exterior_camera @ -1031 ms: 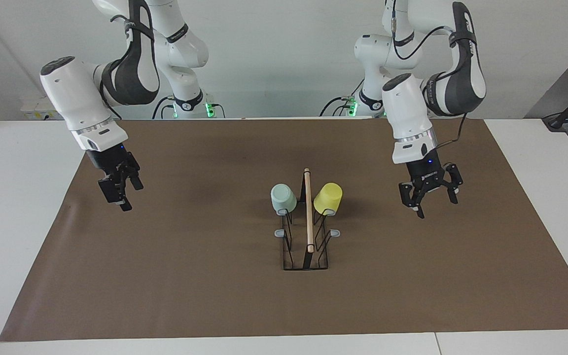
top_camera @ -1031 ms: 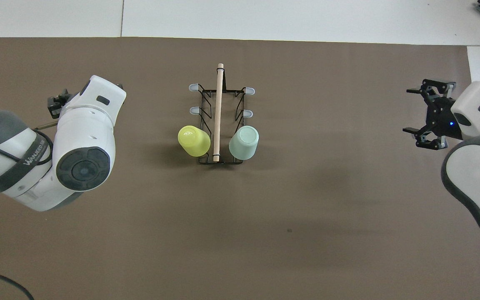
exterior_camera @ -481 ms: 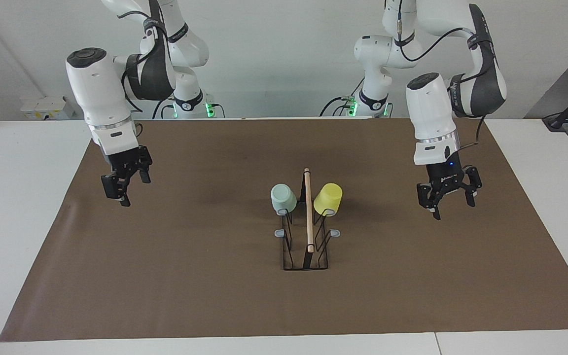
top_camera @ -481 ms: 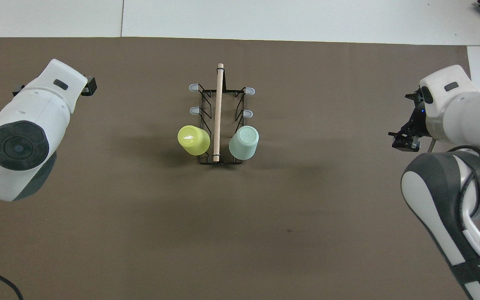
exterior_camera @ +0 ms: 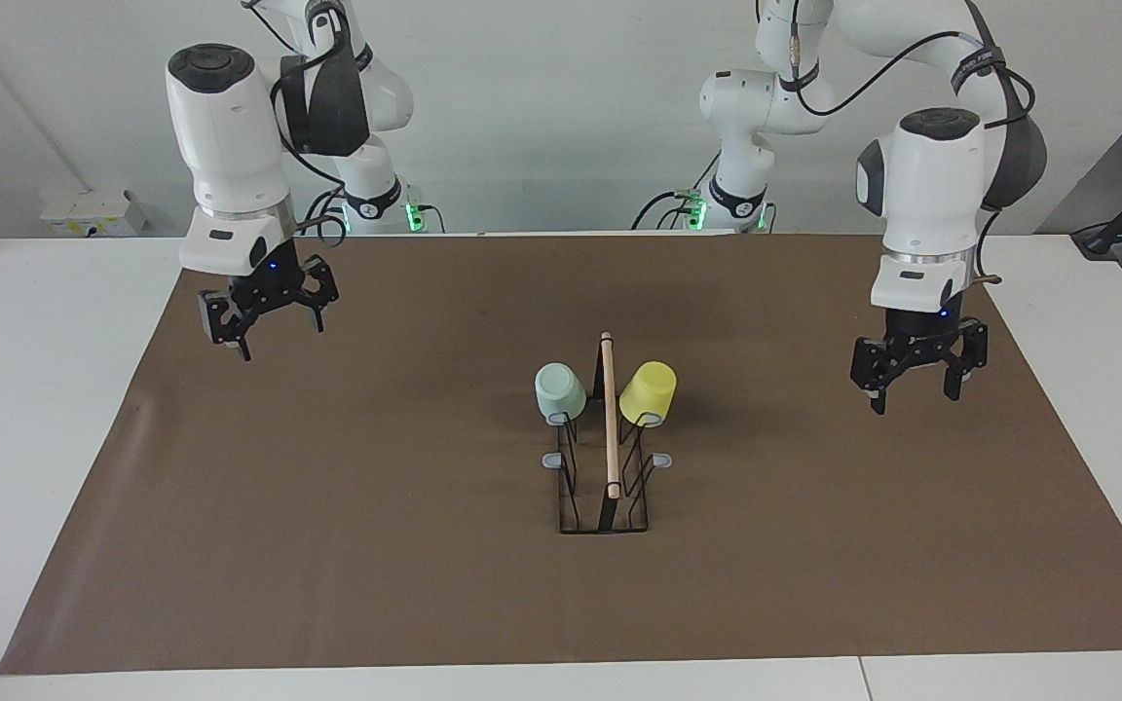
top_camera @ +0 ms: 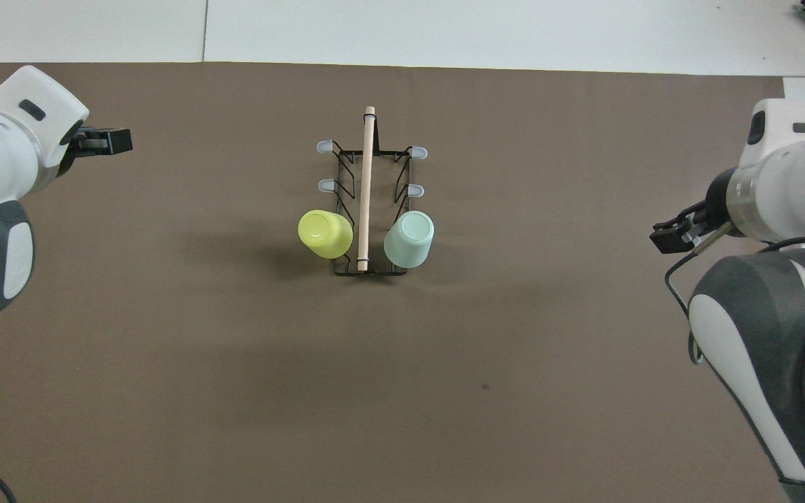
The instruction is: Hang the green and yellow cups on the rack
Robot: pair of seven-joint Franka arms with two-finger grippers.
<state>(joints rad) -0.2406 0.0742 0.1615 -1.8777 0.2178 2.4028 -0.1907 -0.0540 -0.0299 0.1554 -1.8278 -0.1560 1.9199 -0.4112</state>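
Standing on the brown mat (exterior_camera: 327, 545) that covers the middle of the white bench (exterior_camera: 25, 389), the black wire rack (exterior_camera: 604, 458) has its light wooden rod (exterior_camera: 609, 414) running straight away from the robots, so the long axis of the stand points from their end toward the open end of the bench. The mint green cup (exterior_camera: 559, 391) and the yellow cup (exterior_camera: 648, 392) both hang on it, mouth down and base up, each tilted outward from the rod on the pair of prongs nearest the robots; the green one is on the side toward the right arm, the yellow one on the side toward the left arm. The other four grey-tipped prongs (top_camera: 323, 147) carry nothing.

The left end effector (exterior_camera: 918, 375) hangs in the air over the mat toward the left arm's end, fingers spread wide and pointing down, with nothing between them; the rack and the yellow cup are well apart from it, off toward the middle of the bench. The right end effector (exterior_camera: 264, 313) hangs over the mat toward the right arm's end, likewise spread wide and holding nothing, with the green cup and the rack well apart from it toward the middle.
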